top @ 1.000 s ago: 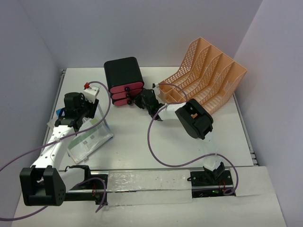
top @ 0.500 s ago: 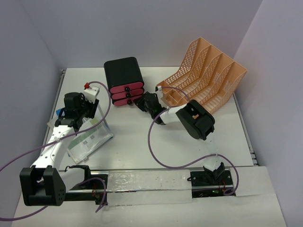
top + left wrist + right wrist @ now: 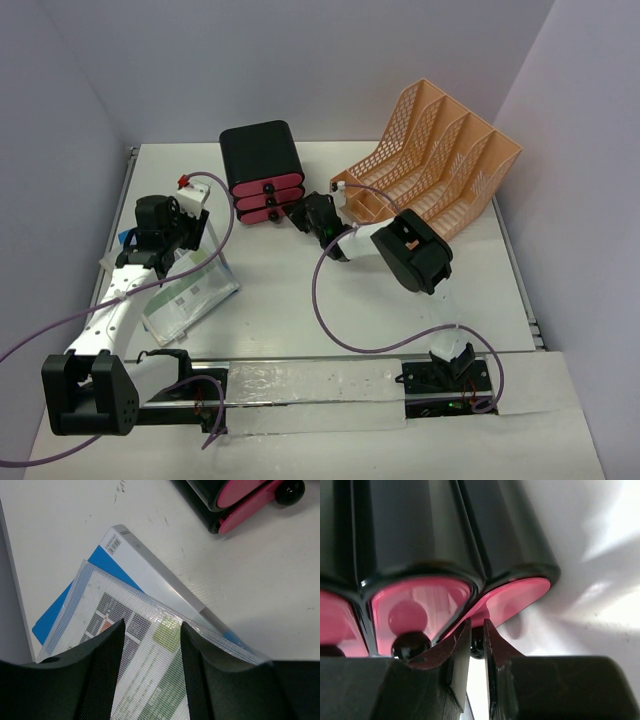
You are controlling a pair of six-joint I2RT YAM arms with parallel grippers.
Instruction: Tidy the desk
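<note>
Pink drawer [image 3: 515, 597] job likely just begun: pinches its black knob [image 3: 477, 652] with right gripper [image 3: 476, 630], holds left gripper [image 3: 151, 627] spread over papers [image 3: 145, 672] in plastic at frame's left, leaves white desk [image 3: 270, 290] mid-frame clear.

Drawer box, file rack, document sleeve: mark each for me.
Drawer box [image 3: 262, 150], top external view, black top.
File rack [image 3: 447, 160], top external view, mesh divider.
Document sleeve [image 3: 150, 650], left wrist view, clear front.

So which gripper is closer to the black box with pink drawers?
Right. The right gripper is at the front of the drawer box, pinching a knob; the left gripper hovers over a plastic folder, well apart from it.
</note>
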